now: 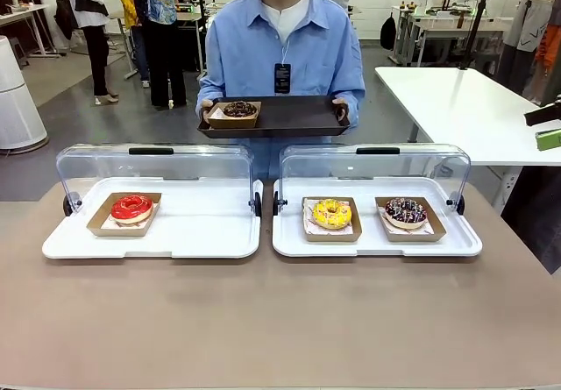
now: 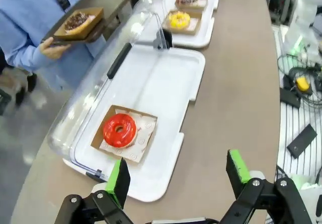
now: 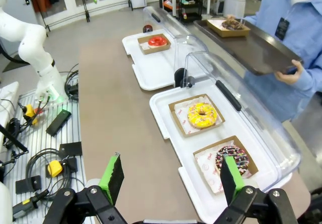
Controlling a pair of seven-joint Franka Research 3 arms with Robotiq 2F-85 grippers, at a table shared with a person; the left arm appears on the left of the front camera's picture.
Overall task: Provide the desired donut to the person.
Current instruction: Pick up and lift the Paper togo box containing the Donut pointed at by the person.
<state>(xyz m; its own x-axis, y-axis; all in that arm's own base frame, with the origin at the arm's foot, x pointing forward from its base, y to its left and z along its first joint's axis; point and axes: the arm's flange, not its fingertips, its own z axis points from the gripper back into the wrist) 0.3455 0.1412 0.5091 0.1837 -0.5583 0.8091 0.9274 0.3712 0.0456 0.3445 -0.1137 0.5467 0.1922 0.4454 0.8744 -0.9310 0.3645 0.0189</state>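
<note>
Standing across the worktop (image 1: 280, 320), the person (image 1: 280, 48) holds a dark tray (image 1: 298, 114) with a brown donut (image 1: 238, 109) on it. The red donut (image 1: 131, 207) sits in the left white tray (image 1: 210, 223). The yellow donut (image 1: 331, 213) and the sprinkled donut (image 1: 405, 211) sit side by side in the right white tray (image 1: 289, 232). The robot's left hand (image 2: 178, 176) and right hand (image 3: 171, 178) are wide open, holding nothing.

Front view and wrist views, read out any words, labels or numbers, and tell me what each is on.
Nothing can be read.
Badge on the person: too small.
Paper under the red donut: round prints, too blurred.
</note>
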